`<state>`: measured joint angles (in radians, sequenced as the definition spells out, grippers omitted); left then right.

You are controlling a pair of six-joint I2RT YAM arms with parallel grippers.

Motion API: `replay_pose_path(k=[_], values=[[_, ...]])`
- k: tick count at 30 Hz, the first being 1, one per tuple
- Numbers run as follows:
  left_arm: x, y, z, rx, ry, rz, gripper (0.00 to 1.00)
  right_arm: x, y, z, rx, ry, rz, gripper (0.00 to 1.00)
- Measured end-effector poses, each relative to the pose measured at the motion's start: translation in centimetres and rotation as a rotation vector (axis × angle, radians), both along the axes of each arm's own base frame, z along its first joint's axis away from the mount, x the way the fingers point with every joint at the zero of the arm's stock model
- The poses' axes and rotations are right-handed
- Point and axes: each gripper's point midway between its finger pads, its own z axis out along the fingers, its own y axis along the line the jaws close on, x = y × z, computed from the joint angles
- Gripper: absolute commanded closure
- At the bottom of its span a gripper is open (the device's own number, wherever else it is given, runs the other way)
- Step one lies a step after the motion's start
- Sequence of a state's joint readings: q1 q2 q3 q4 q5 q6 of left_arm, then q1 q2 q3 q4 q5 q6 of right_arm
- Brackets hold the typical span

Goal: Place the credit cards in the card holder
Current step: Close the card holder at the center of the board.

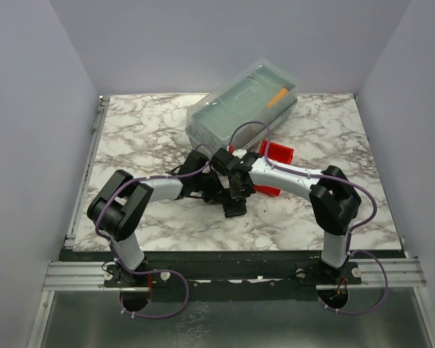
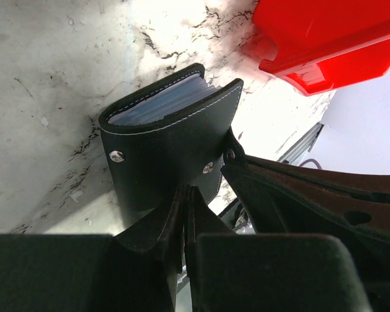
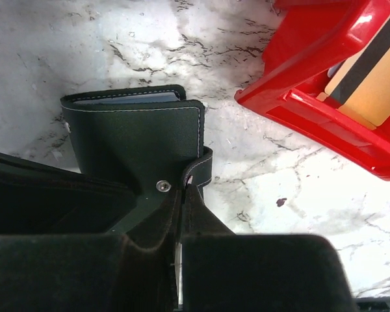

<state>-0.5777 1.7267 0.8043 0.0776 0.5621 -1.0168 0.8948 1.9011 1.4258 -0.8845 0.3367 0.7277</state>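
The card holder (image 2: 166, 140) is a black folding wallet with white stitching, held up off the marble near the middle (image 1: 235, 208). Pale clear sleeves show along its top edge. My left gripper (image 2: 188, 195) is shut on the holder's lower cover, near two metal studs. From the other side, my right gripper (image 3: 185, 187) is shut at the holder's (image 3: 140, 136) side edge, right at its curled strap. A tan credit card (image 3: 370, 81) with a dark stripe lies in the red bin. Other cards are out of view.
The red bin (image 1: 277, 154) stands just right of the grippers and close to both wrists (image 3: 292, 84). A large clear lidded box (image 1: 243, 109) with an orange item on its lid sits behind it. Marble tabletop (image 1: 130, 145) spreads to the left and right.
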Motion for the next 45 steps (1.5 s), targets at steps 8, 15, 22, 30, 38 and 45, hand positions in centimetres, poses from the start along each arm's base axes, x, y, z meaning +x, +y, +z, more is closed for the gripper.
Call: replay_pose_path(k=[8, 15, 22, 30, 38, 45], values=[[0.0, 0.0, 0.0, 0.000, 0.000, 0.000, 0.92, -0.5, -1.0, -0.3, 0.130, -0.027, 0.082, 1.00], [0.0, 0.0, 0.0, -0.001, -0.001, 0.000, 0.92, 0.5, -1.1, 0.9, 0.332, -0.043, 0.120, 1.00], [0.0, 0.0, 0.0, -0.001, -0.001, 0.000, 0.92, 0.6, -1.2, 0.9, 0.483, -0.010, 0.173, 1.00], [0.0, 0.0, 0.0, -0.001, -0.001, 0.000, 0.92, 0.5, -1.0, 1.0, 0.613, 0.015, 0.254, 1.00], [0.0, 0.0, 0.0, -0.001, -0.001, 0.000, 0.92, 0.2, -0.1, 1.1, 0.663, 0.029, 0.346, 1.00], [0.0, 0.0, 0.0, -0.001, -0.001, 0.000, 0.92, 0.1, 0.1, 0.3, 0.672, 0.048, 0.384, 1.00]])
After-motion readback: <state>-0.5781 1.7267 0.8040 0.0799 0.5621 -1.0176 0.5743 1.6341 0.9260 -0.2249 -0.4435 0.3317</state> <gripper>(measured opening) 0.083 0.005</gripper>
